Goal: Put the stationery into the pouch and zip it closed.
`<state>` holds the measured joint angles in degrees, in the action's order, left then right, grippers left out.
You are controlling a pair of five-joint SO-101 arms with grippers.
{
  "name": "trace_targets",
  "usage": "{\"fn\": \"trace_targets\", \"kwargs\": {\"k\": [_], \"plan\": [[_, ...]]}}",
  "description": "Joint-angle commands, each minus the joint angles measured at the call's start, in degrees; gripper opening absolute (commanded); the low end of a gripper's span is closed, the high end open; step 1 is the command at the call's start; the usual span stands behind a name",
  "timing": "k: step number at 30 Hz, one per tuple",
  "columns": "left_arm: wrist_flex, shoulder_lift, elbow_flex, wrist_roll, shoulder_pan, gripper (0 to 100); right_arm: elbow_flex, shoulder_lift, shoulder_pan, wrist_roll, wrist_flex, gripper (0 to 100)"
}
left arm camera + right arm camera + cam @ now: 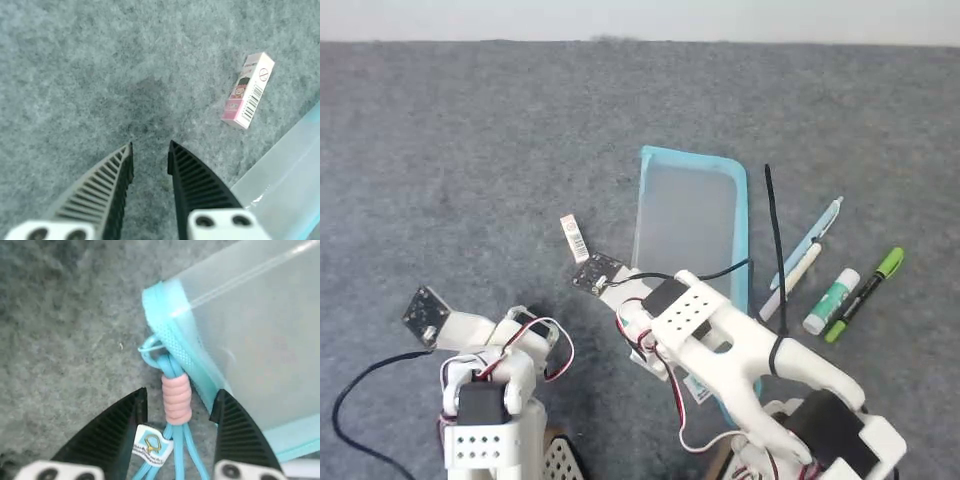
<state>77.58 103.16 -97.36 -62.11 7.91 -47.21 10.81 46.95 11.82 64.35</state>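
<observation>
My pouch [685, 215], translucent with a teal border, lies flat on the grey mat [470, 150]; its long axis runs from my arms toward the far edge of the table. Its near left corner is tucked beneath my right arm in the high view; my right wrist view shows that corner plainly. There a teal zip pull [172, 370] hangs from a small ring and passes through a ribbed pink bead [177, 400]; the cords trail away from the corner, toward my wrist. My right gripper [181, 391] has its jaws apart, one on each side of the bead, with a gap on both sides; it grips nothing. My left gripper [150, 145] hangs over bare mat, jaws a little apart and holding nothing; beyond its tips lies a small pink-and-white box [248, 91], with the pouch's pale edge close by. From above, the box sits just left of the pouch, apart from it, its long axis roughly parallel to the pouch's. To the pouch's right, a blue-and-white pen [812, 238], a glue stick [831, 301] and a green highlighter [866, 292] lie slanted on the mat, outside the pouch.
</observation>
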Motion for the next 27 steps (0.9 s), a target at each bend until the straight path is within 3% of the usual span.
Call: {"fn": "trace_targets", "kwargs": {"k": [1,5,17,27], "plan": [[-0.5,-0.1,0.7,0.6,0.5,11,-0.1,-2.7,-5.8,1.7,3.5,17.9],[-0.5,-0.1,0.7,0.6,0.5,11,0.0,-2.7,-11.0,5.4,3.9,18.0],[-0.5,-0.1,0.7,0.6,0.5,11,12.7,-2.8,-26.9,5.3,3.6,17.6],[-0.5,-0.1,0.7,0.6,0.5,11,14.5,2.0,-24.8,2.5,7.7,18.0]]}}
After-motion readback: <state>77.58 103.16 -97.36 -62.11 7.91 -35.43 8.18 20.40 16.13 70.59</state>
